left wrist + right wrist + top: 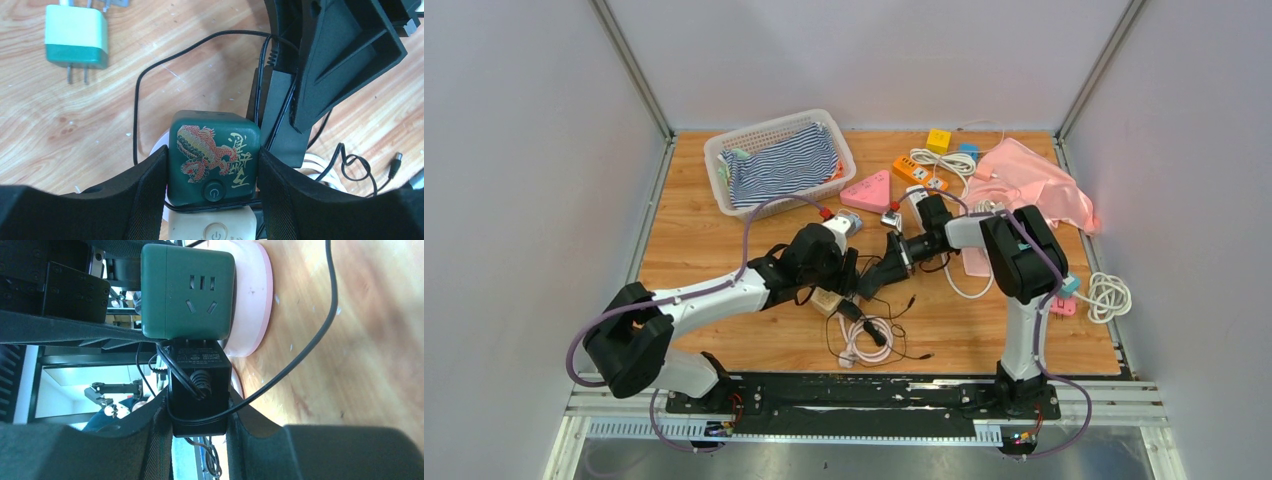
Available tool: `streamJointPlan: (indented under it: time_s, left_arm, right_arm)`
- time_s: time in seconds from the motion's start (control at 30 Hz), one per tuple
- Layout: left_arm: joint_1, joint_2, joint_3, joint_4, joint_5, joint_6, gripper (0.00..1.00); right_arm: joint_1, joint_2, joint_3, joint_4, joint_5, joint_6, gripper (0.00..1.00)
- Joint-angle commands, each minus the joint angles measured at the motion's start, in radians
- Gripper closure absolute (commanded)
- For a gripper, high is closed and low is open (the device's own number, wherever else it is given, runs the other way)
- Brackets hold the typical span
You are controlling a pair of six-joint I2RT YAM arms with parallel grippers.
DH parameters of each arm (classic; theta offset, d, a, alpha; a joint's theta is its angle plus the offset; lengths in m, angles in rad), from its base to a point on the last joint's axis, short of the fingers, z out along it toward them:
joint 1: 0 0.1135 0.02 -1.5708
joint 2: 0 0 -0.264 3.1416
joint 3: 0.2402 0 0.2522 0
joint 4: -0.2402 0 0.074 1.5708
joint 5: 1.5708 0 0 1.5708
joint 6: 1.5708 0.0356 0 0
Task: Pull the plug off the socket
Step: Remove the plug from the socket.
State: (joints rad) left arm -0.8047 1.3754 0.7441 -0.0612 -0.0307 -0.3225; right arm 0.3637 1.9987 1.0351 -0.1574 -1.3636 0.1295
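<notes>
The socket is a dark green cube (215, 150) with a red-and-gold dragon print and a power button. My left gripper (212, 185) is shut on it, one pad against each side. The plug is a black adapter block (200, 390) with a thin black cord, and it sits pressed against one face of the green socket (187, 290). My right gripper (197, 440) is shut on the plug's body. From above, the left gripper (849, 275) and right gripper (886, 268) meet tip to tip at mid-table and hide the cube. The plug (282, 125) also shows just right of the cube.
A white socket cube (215, 227) lies under the green one. A white-and-teal charger (76, 36) lies nearby, and white cables (864, 340) sit in front. At the back stand a basket (724, 150) of striped cloth, a pink triangle (869, 190), an orange strip (919, 172) and a pink cloth (1034, 180).
</notes>
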Motion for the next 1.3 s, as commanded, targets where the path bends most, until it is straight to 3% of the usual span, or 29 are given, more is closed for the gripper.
streamJointPlan:
  time_s: [0.0, 0.13, 0.3, 0.43, 0.57, 0.7, 0.77, 0.93, 1.0, 1.07, 1.13, 1.27]
  left_arm:
    - [0.013, 0.033, -0.019, -0.059, -0.033, -0.016, 1.0]
    - [0.013, 0.034, -0.018, -0.062, -0.035, -0.016, 1.0]
    - [0.013, 0.036, -0.016, -0.061, -0.037, -0.019, 1.0]
    - [0.013, 0.042, -0.012, -0.063, -0.036, -0.019, 1.0]
    - [0.01, 0.049, -0.002, -0.078, -0.029, -0.003, 1.0]
    - [0.005, 0.055, 0.008, -0.087, -0.034, 0.003, 1.0]
    - [0.005, 0.053, 0.005, -0.084, -0.035, 0.002, 1.0]
    - [0.005, 0.052, 0.002, -0.08, -0.035, 0.0, 1.0]
    - [0.004, 0.054, 0.004, -0.081, -0.035, 0.0, 1.0]
    - [0.004, 0.056, 0.006, -0.081, -0.035, 0.0, 1.0]
    - [0.004, 0.053, 0.005, -0.081, -0.035, -0.002, 1.0]
    - [0.004, 0.049, 0.001, -0.077, -0.033, -0.012, 1.0]
  right_arm:
    - [0.006, 0.034, 0.096, 0.037, 0.059, -0.017, 1.0]
    - [-0.001, 0.037, 0.093, 0.007, 0.045, -0.047, 1.0]
    - [-0.018, 0.025, 0.079, -0.382, 0.098, -0.405, 1.0]
    - [-0.04, 0.016, 0.054, -0.433, 0.108, -0.462, 1.0]
    - [-0.02, 0.056, 0.167, -0.473, 0.08, -0.475, 1.0]
    - [0.005, 0.19, 0.403, -0.769, 0.064, -0.65, 1.0]
    - [0.003, 0.22, 0.453, -0.825, 0.08, -0.671, 1.0]
    - [0.007, 0.119, 0.44, -0.824, 0.29, -0.707, 1.0]
    - [0.01, 0.032, 0.389, -0.735, 0.386, -0.648, 1.0]
    - [0.009, -0.008, 0.348, -0.658, 0.379, -0.599, 1.0]
    - [0.01, 0.026, 0.349, -0.657, 0.269, -0.575, 0.94]
    - [0.018, 0.158, 0.372, -0.678, 0.08, -0.551, 0.66]
